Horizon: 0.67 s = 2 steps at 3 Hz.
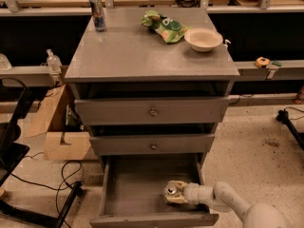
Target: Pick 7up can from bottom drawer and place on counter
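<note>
The 7up can (171,191) stands upright at the right front of the open bottom drawer (137,184), its silver top with pull tab facing up. My gripper (174,193) reaches in from the lower right and its pale fingers sit around the can. The white arm (223,199) runs off to the lower right. The counter (142,46) is the gray cabinet top above.
On the counter stand a slim dark blue-and-red can (98,14), a green chip bag (164,25) and a white bowl (203,38). Two closed drawers with knobs (153,112) sit above the open one. A cardboard box (57,127) and cables lie left.
</note>
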Motion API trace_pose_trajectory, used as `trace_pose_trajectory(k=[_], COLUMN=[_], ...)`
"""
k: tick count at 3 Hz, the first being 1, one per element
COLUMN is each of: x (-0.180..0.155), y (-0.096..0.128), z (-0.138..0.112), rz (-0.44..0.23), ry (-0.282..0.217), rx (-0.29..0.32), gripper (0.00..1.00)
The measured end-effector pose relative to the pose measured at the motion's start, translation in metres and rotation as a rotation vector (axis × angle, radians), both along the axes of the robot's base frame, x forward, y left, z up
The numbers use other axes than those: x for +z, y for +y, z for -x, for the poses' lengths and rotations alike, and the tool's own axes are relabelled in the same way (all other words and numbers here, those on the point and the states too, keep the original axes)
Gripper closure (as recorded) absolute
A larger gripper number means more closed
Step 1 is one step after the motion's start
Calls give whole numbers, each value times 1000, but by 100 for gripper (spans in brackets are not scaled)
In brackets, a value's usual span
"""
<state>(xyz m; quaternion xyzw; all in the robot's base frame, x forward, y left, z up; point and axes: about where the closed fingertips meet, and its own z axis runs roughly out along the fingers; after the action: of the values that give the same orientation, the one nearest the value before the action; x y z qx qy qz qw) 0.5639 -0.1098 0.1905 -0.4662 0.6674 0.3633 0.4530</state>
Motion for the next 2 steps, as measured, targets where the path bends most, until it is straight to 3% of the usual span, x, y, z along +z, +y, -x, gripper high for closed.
trace_pose_trajectory(k=[1, 2], x=[66, 164], y=[-30, -73], z=[1, 7], rz=[26, 22], ry=[-28, -77], rx=[-53, -148], gripper=[100, 100])
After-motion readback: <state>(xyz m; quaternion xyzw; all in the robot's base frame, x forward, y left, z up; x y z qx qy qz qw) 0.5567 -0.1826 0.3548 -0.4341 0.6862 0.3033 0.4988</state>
